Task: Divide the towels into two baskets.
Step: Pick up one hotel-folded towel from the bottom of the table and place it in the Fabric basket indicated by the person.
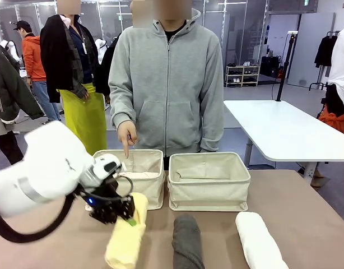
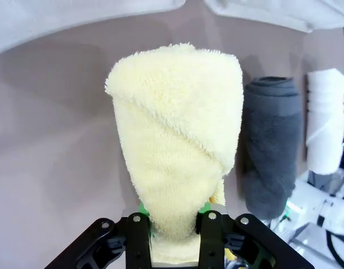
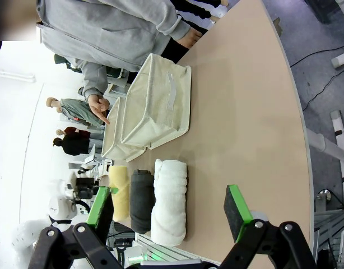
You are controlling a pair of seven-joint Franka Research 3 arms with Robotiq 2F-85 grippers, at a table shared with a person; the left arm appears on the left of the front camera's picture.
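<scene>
1. Towels nearest: pale yellow towel (image 1: 125,238) pinched between the closed fingers of the left gripper (image 1: 122,217), squeezed narrow there and gripped away from the middle. Risks a drooping free length once raised, or a slip out of the soft pile.
2. Cannot tell whether that roll is clear of the table (image 1: 306,218); seems to rest on it at the near end. Could drag and unroll if carried low.
3. Just beside it, dark grey towel (image 1: 187,242); farther right, white towel (image 1: 260,242), apart from the grey. Could be brushed and rolled out of line by a swinging yellow tail, grey one first.
4. Right gripper (image 3: 169,208) spread wide, gripping nothing, looking over the row from the white towel's side. Could cross the left arm's path if sent in too early.
5. Farther on, left basket (image 1: 154,190) close behind the yellow roll, right basket (image 1: 208,193) just beside it. Soft upright sides, so they could be caught by a low-hanging end and pushed back or folded in, spoiling the drop.
6. Farthest, person's hand (image 1: 126,135) pointing down over the left basket's rim. Could be met by the gripper on the way in unless drawn back.
</scene>
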